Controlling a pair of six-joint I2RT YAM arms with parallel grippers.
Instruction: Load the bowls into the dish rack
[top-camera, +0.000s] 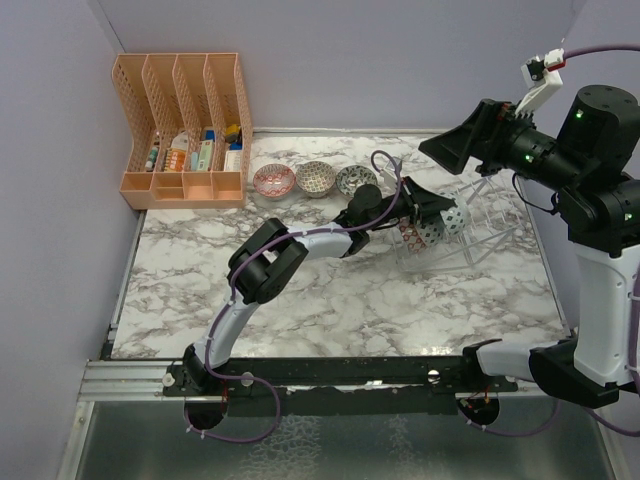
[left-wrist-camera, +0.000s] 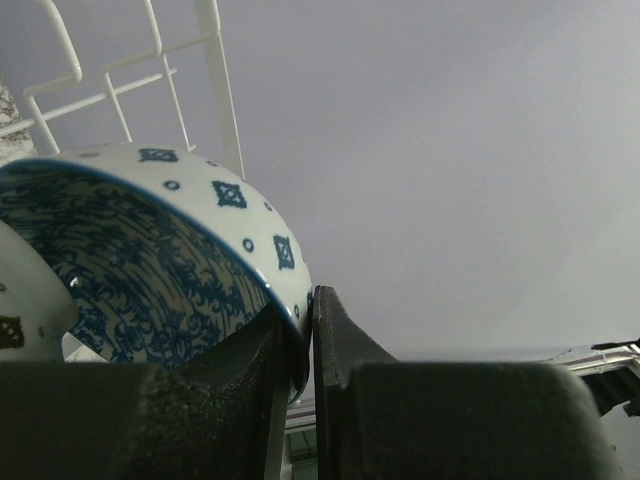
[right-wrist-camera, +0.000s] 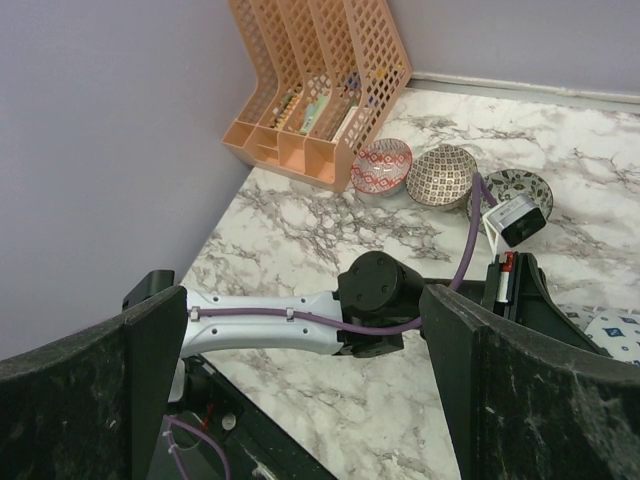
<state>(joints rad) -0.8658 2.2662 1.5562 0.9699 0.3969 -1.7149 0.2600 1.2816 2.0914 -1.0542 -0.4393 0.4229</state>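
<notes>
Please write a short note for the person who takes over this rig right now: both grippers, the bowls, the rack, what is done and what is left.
Left gripper: fingers shut on the rim of the blue bowl, held at the dish rack, not yet released.
Right gripper: open, holding nothing, raised near the rack.
Done: at least one other bowl sits in the rack; exact count unclear.
Left: release the blue bowl, then load the pink bowl, grey bowl and dark bowl beside the orange organizer.

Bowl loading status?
Done: at least one red-patterned ceramic bowl sits in the white wire dish rack. In hand: left gripper, jaws pinching a blue-patterned white ceramic bowl by its rim at the rack. Left: three small patterned ceramic bowls beside the orange slotted organizer.
</notes>
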